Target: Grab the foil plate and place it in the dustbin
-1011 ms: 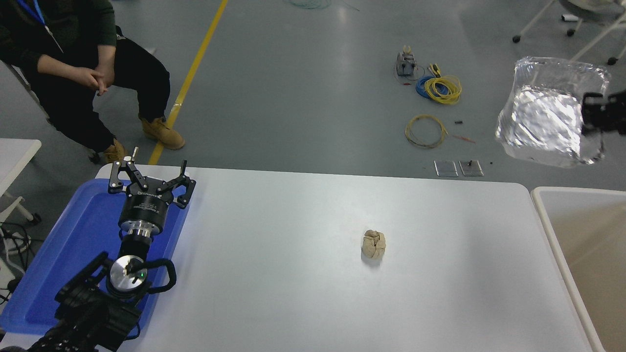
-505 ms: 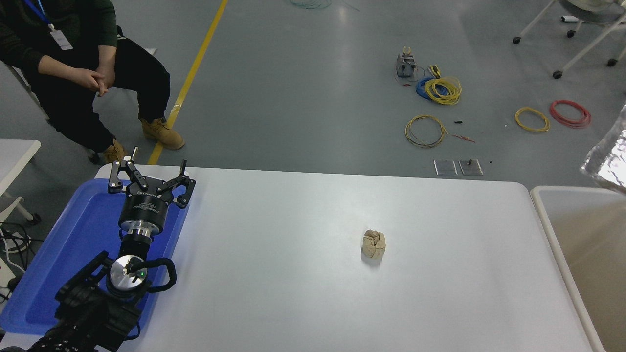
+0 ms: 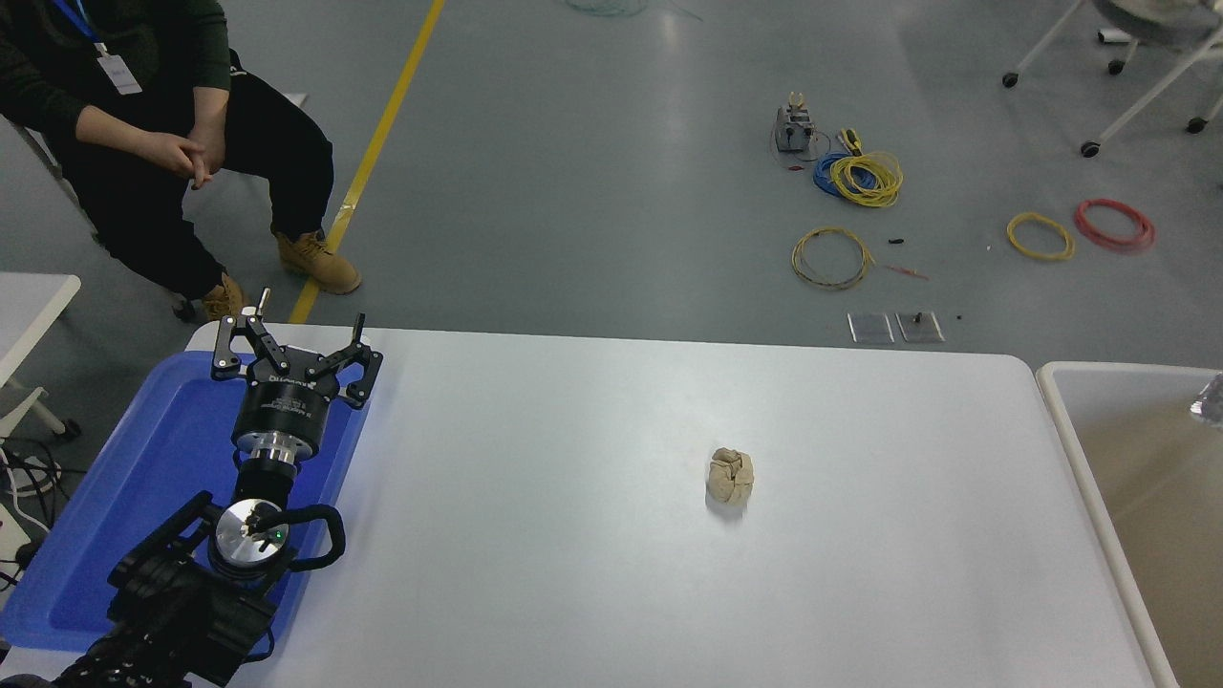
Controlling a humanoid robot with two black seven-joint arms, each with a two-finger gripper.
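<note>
One sliver of the foil plate (image 3: 1210, 411) showed at the right frame edge, over the bin (image 3: 1070, 420), far right of the left claw (image 3: 291, 349). Whether it was held or already falling could not be told, since the right claw was out of view. Its spot above the bin opening fits a drop into it; judged, the task was near done.

Left claw sat parked over the blue tray (image 3: 143, 478) at the desk's (image 3: 573, 573) left end, fingers apart, holding nothing. Probably kept there to stay clear of the working arm.

Paper ball (image 3: 731, 476) lay on the desk, well to the right of the left claw and a bit nearer the camera, between it and the bin. Not a task thing, left alone.

Person (image 3: 143, 143) sat beyond the desk's far left corner, behind the left claw, hands clasped, not reaching in.

Changes: a second earlier the plate hung high at upper right over the floor, clamped at its right side by the right claw, nearly whole in view. Half a second earlier only its left part showed at the right edge, above the bin's far rim. Now it was lower and further out, just a scrap visible. Left claw, ball and tray unchanged. Coils on the floor once hidden by the plate now showed.
</note>
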